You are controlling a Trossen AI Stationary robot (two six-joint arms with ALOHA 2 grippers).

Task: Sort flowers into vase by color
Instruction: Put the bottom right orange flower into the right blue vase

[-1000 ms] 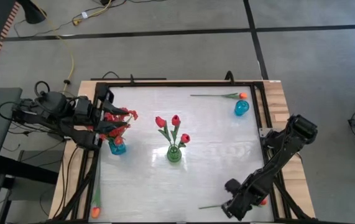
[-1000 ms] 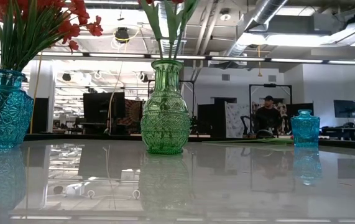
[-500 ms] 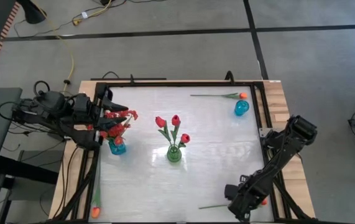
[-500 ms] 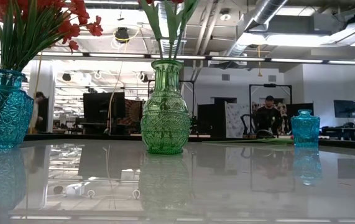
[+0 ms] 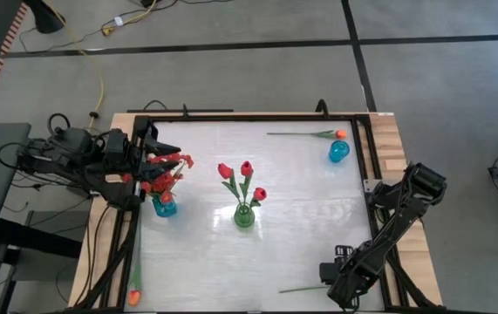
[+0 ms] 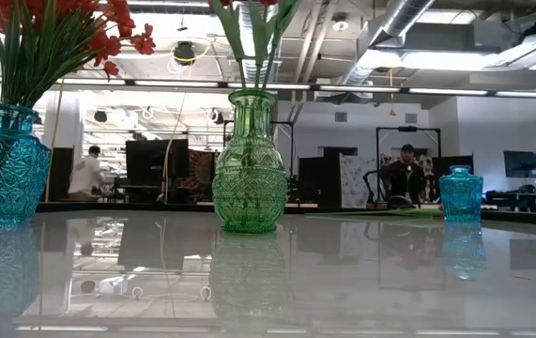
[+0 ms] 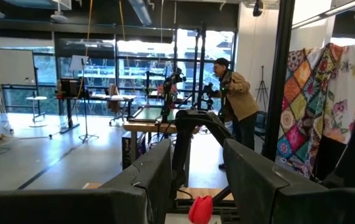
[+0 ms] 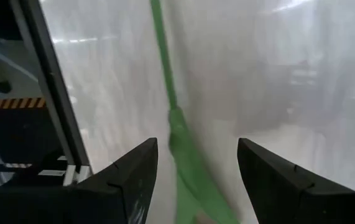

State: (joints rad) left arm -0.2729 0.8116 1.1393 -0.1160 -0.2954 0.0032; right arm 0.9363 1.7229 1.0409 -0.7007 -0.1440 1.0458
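Left gripper at the red spray, right gripper over a stem on the table.
We saw the left gripper by the red spray in the blue vase, fingers spread; red tulips stood in the green vase; the right gripper straddled a lying green stem, jaws apart, not pinching.

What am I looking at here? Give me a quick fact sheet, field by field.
Table: white top
Green vase: centre, three red tulips in it
Left blue vase: bushy red sprays in it
Small blue vase: far right corner, no flowers showing
Loose orange tulips: one beside the small blue vase, one on the table's near left edge
Right tool: open, over a green stem near the front right edge
Left tool: by the red sprays
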